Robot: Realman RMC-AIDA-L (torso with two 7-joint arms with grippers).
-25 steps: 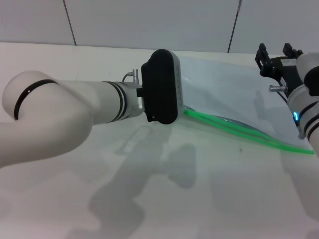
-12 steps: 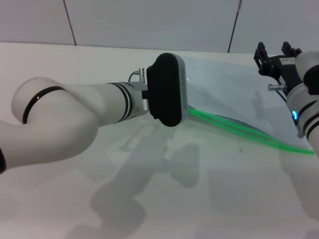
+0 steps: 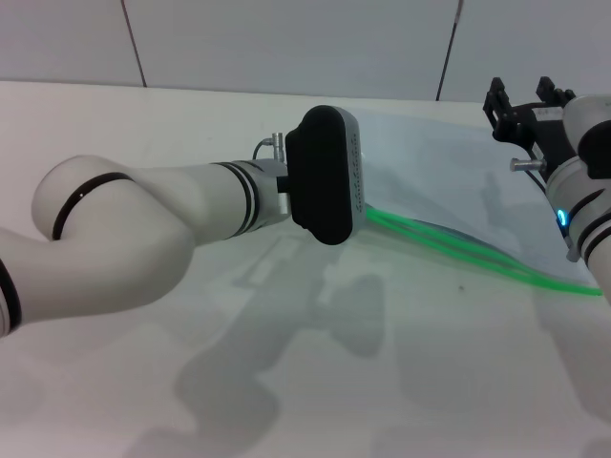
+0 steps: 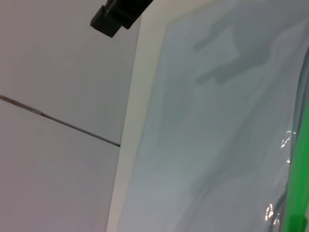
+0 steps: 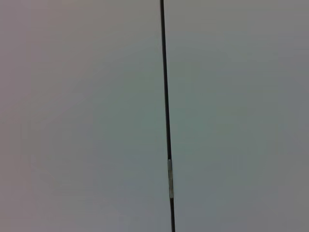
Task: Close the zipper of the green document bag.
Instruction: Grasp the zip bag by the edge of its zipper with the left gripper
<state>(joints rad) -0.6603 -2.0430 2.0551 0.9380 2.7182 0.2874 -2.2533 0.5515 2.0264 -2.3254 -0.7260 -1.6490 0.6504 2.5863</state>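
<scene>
The green document bag (image 3: 434,172) lies flat on the white table, pale blue-grey and translucent. Its zipper (image 3: 477,253) runs along the near edge as two bright green strips that part in the middle; I cannot make out the slider. My left gripper (image 3: 329,175) hangs over the bag's left end of that strip, its black housing hiding the fingers. The left wrist view shows the bag (image 4: 217,121) close up, with the zipper (image 4: 299,193) at the picture's edge. My right gripper (image 3: 523,99) is raised beyond the bag's far right corner, open and holding nothing.
The white table (image 3: 286,382) stretches toward me, with arm shadows on it. A panelled wall (image 3: 286,38) rises behind the table. The right wrist view shows only wall with a dark seam (image 5: 166,121). The right gripper (image 4: 118,12) appears far off in the left wrist view.
My left arm has moved right, carrying its gripper a little along the bag's green edge. The right gripper has shifted very slightly.
</scene>
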